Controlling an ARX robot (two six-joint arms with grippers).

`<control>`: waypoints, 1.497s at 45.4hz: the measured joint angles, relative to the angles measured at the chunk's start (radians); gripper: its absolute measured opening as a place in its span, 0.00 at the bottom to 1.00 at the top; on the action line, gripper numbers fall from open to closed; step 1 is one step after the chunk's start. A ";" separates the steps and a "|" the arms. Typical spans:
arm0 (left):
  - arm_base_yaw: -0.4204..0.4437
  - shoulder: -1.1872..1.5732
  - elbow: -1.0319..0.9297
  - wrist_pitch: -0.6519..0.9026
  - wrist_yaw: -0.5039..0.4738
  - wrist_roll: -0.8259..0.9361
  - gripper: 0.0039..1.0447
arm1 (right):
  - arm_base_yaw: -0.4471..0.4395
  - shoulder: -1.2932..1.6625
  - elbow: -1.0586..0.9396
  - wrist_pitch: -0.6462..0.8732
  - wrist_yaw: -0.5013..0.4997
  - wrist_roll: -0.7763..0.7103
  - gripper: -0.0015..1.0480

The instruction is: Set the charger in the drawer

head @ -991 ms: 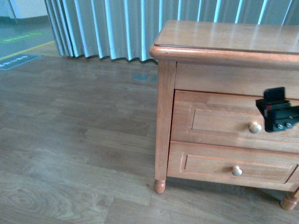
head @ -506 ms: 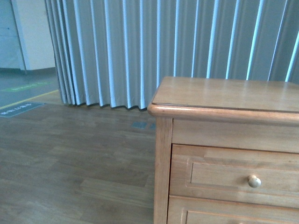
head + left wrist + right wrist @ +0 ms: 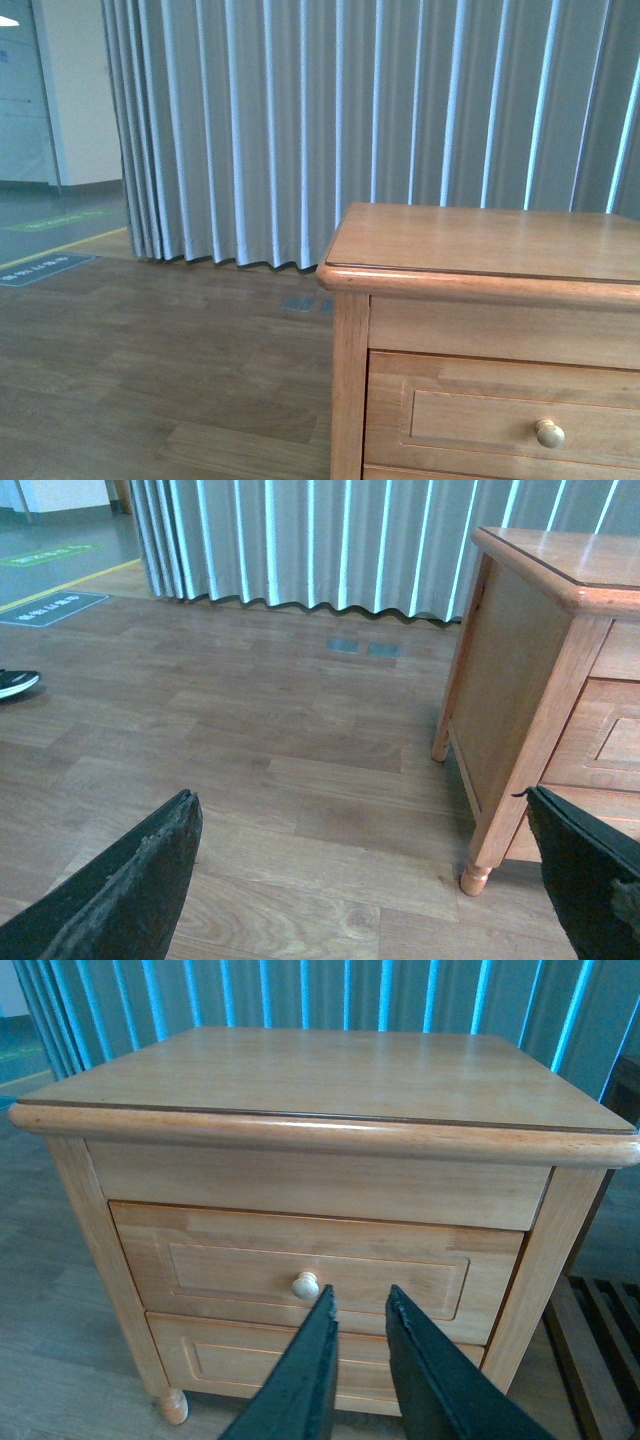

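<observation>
The charger is out of view in every frame. The drawer [image 3: 500, 405] is the cabinet's upper one; it stands closed, with a small pale knob [image 3: 548, 433]. The right wrist view shows the drawer [image 3: 420, 1265] and its knob [image 3: 306, 1285] head-on. My right gripper [image 3: 360, 1292] hangs in front of it, just beside the knob and not touching it. It is partly open with nothing between its fingers. My left gripper [image 3: 360, 795] is open and empty above the wooden floor, left of the cabinet's corner leg [image 3: 476, 877]. Neither gripper shows in the front view.
The honey-brown cabinet [image 3: 480, 245] has a bare flat top [image 3: 320, 1070] and a lower drawer [image 3: 260, 1365], also closed. Grey pleated curtains [image 3: 350, 120] hang behind. A dark shoe [image 3: 15, 682] lies on the floor far left. A dark slatted rack [image 3: 600, 1350] stands right of the cabinet.
The front view has tilted upward, so the cabinet sits lower in the picture and more curtain shows. My right gripper, seen by the upper drawer's knob a second ago, has left that view.
</observation>
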 joint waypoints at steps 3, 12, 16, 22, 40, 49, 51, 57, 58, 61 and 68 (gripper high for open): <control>0.000 0.000 0.000 0.000 0.000 0.000 0.94 | 0.001 -0.031 -0.012 -0.016 0.002 0.000 0.08; 0.000 0.000 0.000 0.000 0.000 0.000 0.94 | 0.001 -0.143 -0.048 -0.090 0.004 0.000 0.02; 0.000 0.000 0.000 0.000 0.000 0.000 0.94 | 0.002 -0.195 -0.061 -0.128 0.004 0.000 0.02; 0.000 0.000 0.000 0.000 0.000 0.000 0.94 | 0.002 -0.242 -0.099 -0.132 0.005 0.000 0.02; 0.000 0.000 0.000 0.000 0.000 0.000 0.94 | 0.002 -0.420 -0.099 -0.303 0.004 0.000 0.02; 0.000 0.000 0.000 0.000 0.000 0.000 0.94 | 0.002 -0.472 -0.099 -0.356 0.004 0.000 0.02; 0.000 0.000 0.000 0.000 0.000 0.000 0.94 | 0.002 -0.483 -0.099 -0.367 0.004 0.000 0.02; 0.000 0.000 0.000 0.000 -0.001 0.000 0.94 | 0.002 -0.614 -0.098 -0.532 0.004 0.000 0.02; 0.000 0.000 0.000 0.000 0.000 0.000 0.94 | 0.002 -0.628 -0.098 -0.539 0.004 0.000 0.02; 0.000 0.000 0.000 0.000 0.000 0.000 0.94 | 0.002 -0.655 -0.098 -0.542 0.004 0.000 0.02; 0.000 0.000 0.000 0.000 0.000 0.000 0.94 | 0.002 -0.656 -0.098 -0.547 0.004 0.000 0.02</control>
